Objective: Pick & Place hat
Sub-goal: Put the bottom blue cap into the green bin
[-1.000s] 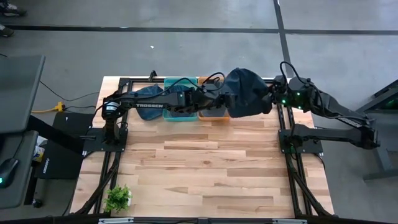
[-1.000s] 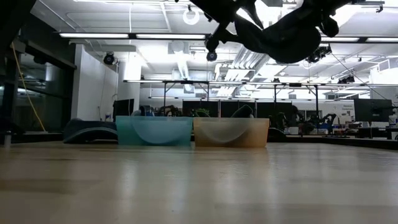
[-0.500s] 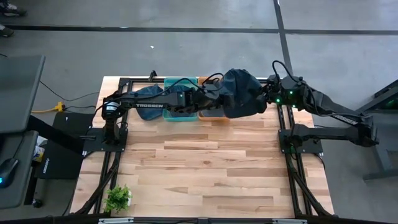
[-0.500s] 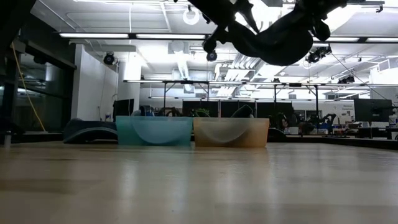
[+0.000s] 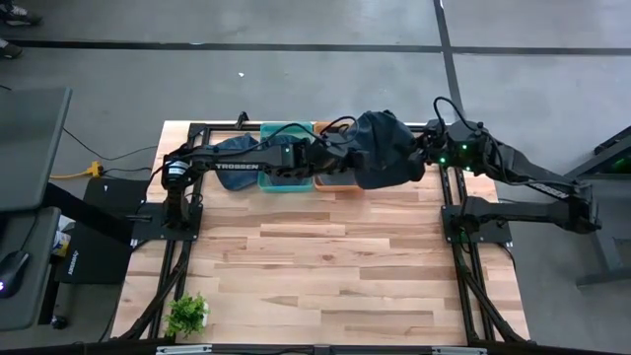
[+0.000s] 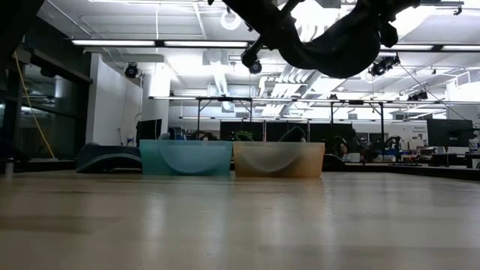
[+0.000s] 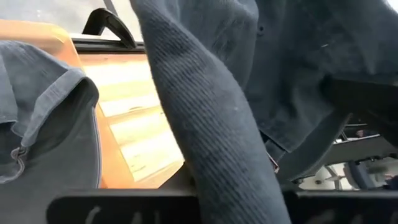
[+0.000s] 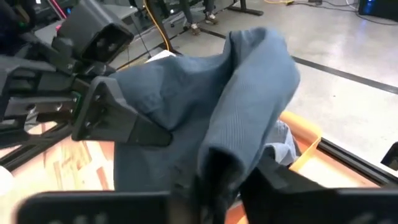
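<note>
HAT: dark hat (image 5: 383, 150) held above orange bin (image 5: 335, 182) | LEFT claw (image 5: 347, 156): just clamped on hat | RIGHT claw (image 5: 426, 156): grip starting to loosen, cannot tell | MEANING: handover underway

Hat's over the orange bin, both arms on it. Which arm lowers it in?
Left, probably. The left tool is shut on the hat, above the orange bin. The right tool looks to be loosening.
</note>
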Controlling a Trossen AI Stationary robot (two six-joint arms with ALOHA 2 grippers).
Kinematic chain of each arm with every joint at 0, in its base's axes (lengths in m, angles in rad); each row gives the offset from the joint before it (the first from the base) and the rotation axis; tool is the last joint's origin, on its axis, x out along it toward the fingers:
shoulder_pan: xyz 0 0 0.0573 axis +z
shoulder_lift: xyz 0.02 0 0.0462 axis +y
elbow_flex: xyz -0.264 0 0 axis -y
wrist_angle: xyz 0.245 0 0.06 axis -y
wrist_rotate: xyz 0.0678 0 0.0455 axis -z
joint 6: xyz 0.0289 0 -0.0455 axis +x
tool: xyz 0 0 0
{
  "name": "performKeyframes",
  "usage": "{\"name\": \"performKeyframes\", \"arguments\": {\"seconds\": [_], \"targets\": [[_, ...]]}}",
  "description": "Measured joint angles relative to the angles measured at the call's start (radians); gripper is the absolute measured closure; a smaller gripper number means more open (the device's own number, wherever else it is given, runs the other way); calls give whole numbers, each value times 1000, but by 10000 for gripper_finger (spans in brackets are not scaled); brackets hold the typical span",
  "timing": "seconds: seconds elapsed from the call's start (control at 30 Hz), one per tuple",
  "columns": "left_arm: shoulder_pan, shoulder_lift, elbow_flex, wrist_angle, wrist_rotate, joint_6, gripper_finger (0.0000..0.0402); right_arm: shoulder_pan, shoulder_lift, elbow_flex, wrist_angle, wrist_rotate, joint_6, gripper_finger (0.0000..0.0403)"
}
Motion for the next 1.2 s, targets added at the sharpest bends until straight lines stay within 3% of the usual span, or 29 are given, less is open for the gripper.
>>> {"name": "performKeyframes", "arguments": {"seconds": [0.27, 0.47, 0.73, 1.2], "targets": [[-1, 0, 0, 4, 10, 11, 395, 0, -27, 0, 0, -3, 0, 215], [-1, 0, 0, 4, 9, 11, 395, -1, -92, 0, -1, 10, -6, 160], [12, 0, 0, -58, 21, 63, 396, -1, -211, 0, -75, 86, -8, 154], [75, -13, -2, -186, 192, 125, 396, -1, -290, 0, -228, 104, 9, 153]]}}
